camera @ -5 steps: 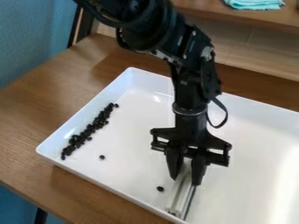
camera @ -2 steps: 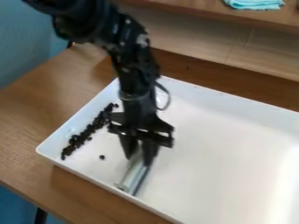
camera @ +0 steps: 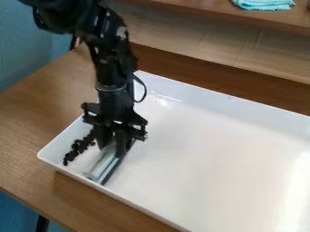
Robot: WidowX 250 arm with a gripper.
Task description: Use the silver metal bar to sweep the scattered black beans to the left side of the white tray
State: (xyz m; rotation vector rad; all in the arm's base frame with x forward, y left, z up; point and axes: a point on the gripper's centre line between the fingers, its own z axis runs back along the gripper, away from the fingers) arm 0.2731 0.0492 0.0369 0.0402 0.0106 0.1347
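Note:
Over the left part of the white tray (camera: 205, 136) hangs the black gripper (camera: 113, 149), shut on a clear and grey blade-like tool (camera: 107, 166). The tool slants down to the left, its lower end close to the tray's front-left wall. Just left of the gripper, black beans (camera: 77, 148) lie in a line along the tray's left side. The upper part of that line is hidden behind the gripper.
The tray stands on a brown wooden table (camera: 30, 113). A raised wooden shelf runs behind it, with a folded turquoise cloth (camera: 264, 4) at the top right. A blue wall (camera: 27, 41) is at the left.
The gripper has moved left across the tray with the tool in it. Two loose beans once seen apart from the line are out of sight now.

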